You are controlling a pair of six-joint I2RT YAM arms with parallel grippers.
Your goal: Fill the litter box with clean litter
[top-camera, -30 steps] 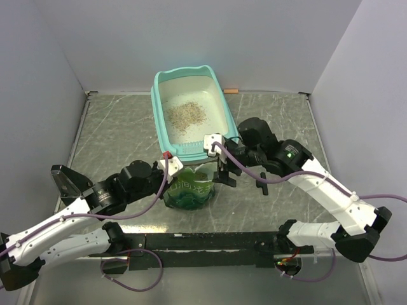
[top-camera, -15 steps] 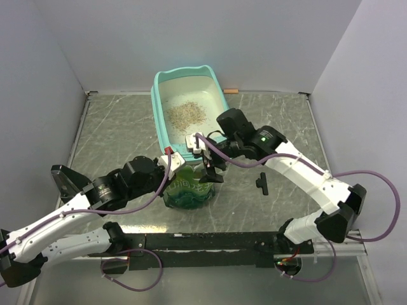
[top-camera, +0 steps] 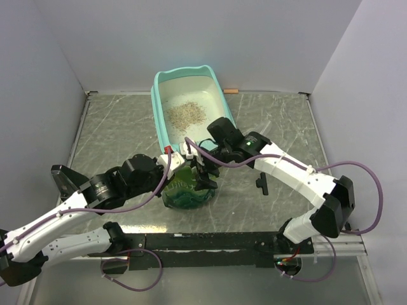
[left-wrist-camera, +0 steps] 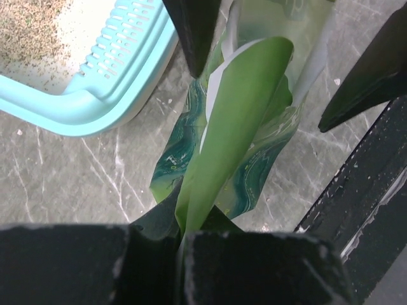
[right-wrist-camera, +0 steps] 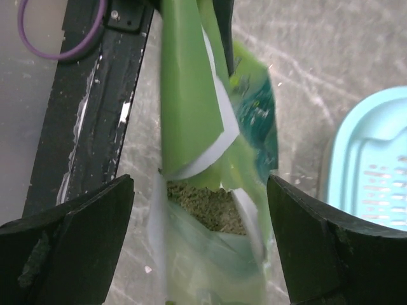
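Remote check, 1 moment, 3 views.

1. Table [top-camera: 114,133]: grey marbled top, filling the middle of the overhead view.
2. Litter box [top-camera: 155,101]: upper centre of the overhead view, long side running toward the back wall. Its slotted near rim shows at the upper left of the left wrist view [left-wrist-camera: 121,57].
3. Bag [top-camera: 184,190]: green, upright, just below the box's near rim at frame centre, its mouth open at the top.
4. Litter [top-camera: 186,115]: 1 thin patch lies mid-floor in the box, and most of the whitish floor is bare. More litter [right-wrist-camera: 210,206] sits inside the bag, seen through its mouth in the right wrist view.
5. Left gripper [top-camera: 177,171]: I see its fingers pressed together on a folded flap of the bag [left-wrist-camera: 235,127] at the bottom of the left wrist view.
6. Right gripper [top-camera: 203,175]: its fingers are spread wide, 1 on each side of the bag's mouth [right-wrist-camera: 191,95]; I cannot tell whether either one touches the film.
7. Black part [top-camera: 261,184]: small, lying on the table right of the bag.
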